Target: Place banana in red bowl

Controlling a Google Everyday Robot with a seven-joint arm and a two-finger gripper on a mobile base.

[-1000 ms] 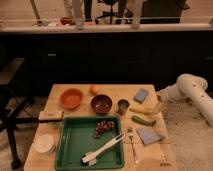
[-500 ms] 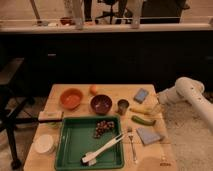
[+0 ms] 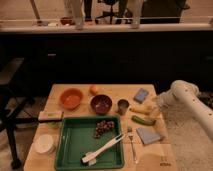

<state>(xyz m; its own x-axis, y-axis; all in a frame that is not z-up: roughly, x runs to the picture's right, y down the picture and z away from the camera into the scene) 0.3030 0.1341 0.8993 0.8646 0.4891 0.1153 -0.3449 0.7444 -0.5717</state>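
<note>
At the front of the bench (image 3: 150,161) sits a green tray (image 3: 70,150) holding a bunch of grapes (image 3: 103,128) and a white utensil (image 3: 102,148). A fork (image 3: 132,145) and a grey cloth (image 3: 148,135) lie to its right, and a white tub (image 3: 44,143) and a small box (image 3: 50,116) to its left. Just behind the cloth is a dark green vegetable (image 3: 143,120), and just beyond that lies the banana (image 3: 141,110), flat on the wood near the right edge. The hand (image 3: 154,106) is at the banana's right end, close beside it, at the tip of the white arm (image 3: 185,95) that reaches in from the right. It is released and holds nothing, and I cannot tell whether it touches the fruit. A metal cup (image 3: 123,106) stands just left of the banana, then a dark maroon bowl (image 3: 101,104), and further left the red bowl (image 3: 71,98), empty and well apart from the banana. An orange (image 3: 93,89) and a blue pad (image 3: 141,95) lie toward the back edge. I judge the step in hand to be the approach to the pick, with nothing lifted yet. The next move calls for settling the hand over the middle of the banana, across its short width, and clenching without catching the green vegetable or the cup. After the lift, the carry must pass leftward over the cup and the maroon bowl to reach the red one.
</note>
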